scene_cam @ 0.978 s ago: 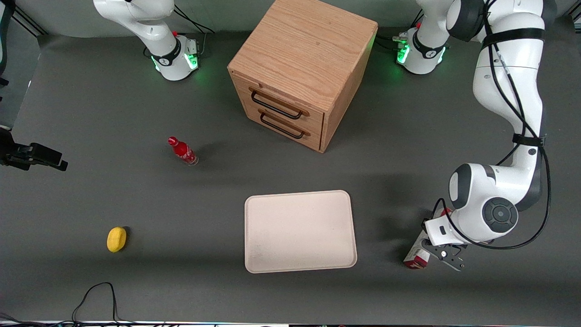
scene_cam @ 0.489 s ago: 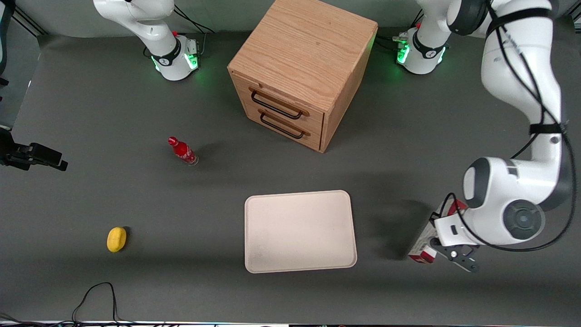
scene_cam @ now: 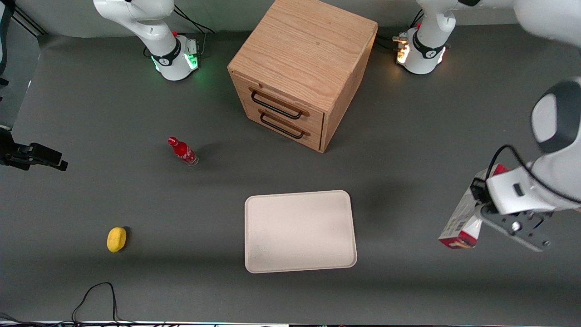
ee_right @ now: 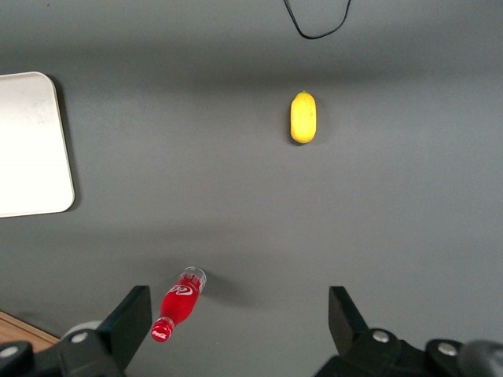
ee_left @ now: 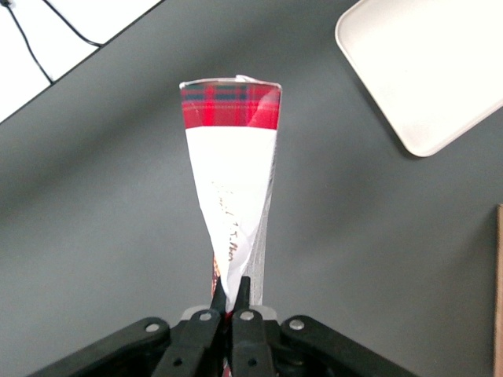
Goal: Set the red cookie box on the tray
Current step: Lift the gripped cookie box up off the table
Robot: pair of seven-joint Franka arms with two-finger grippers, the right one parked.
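**A:** Hanging in the air at the working arm's end of the surface [scene_cam: 399, 150], that red cookie box [scene_cam: 463, 217], well apart from the tray [scene_cam: 299, 231]. Hand [ee_left: 233, 302] pinching it tight at one narrow end, fingers nearly meeting.

**B:** Probably light, thin-walled cardboard (already creasing in at the pinch). Gripping nearer the middle, across the flat faces, likely meaning less sag and swing.

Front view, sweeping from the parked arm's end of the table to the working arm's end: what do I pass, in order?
Yellow lemon-like object → small red bottle → tray → red cookie box, lifted off the table and clamped in the left gripper. The wooden cabinet overlaps the tray's span, so I leave it out.
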